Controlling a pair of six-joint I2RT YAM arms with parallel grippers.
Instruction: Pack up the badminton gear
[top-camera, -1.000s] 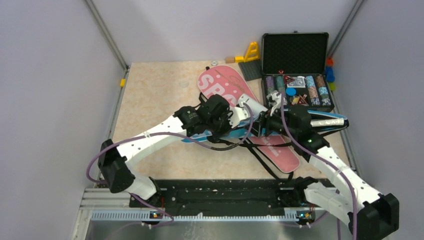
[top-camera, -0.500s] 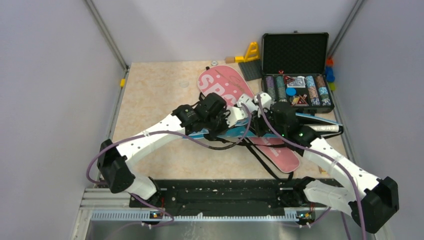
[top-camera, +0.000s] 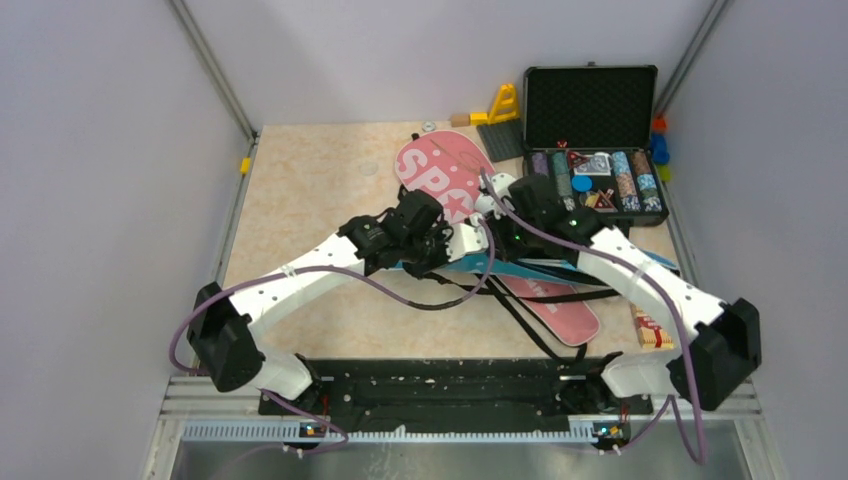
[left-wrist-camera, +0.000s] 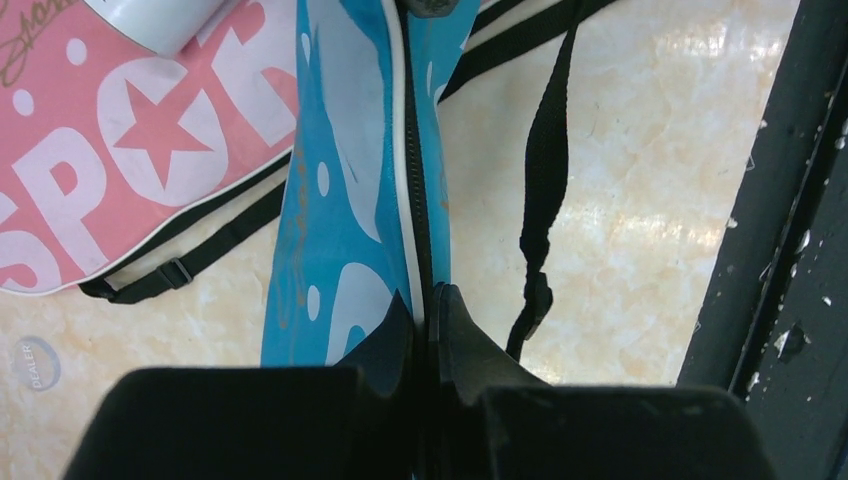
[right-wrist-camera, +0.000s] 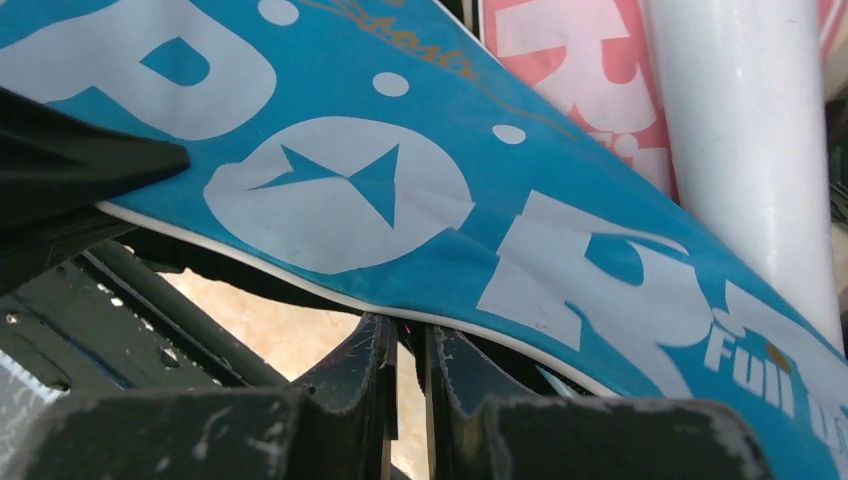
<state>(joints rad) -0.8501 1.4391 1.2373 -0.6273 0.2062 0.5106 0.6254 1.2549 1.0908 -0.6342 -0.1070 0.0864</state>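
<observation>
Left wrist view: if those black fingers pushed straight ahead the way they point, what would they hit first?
The left fingers are shut on the blue cover, so they would most likely just meet more of that cover, along its zipper. Depth is hard to judge here.

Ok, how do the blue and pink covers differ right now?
The blue cover is pinched along its edge by the left gripper and right gripper; the pink cover lies flat on the table, no gripper on it. The blue cover crosses over the pink cover. Both show white SPORT lettering.
</observation>
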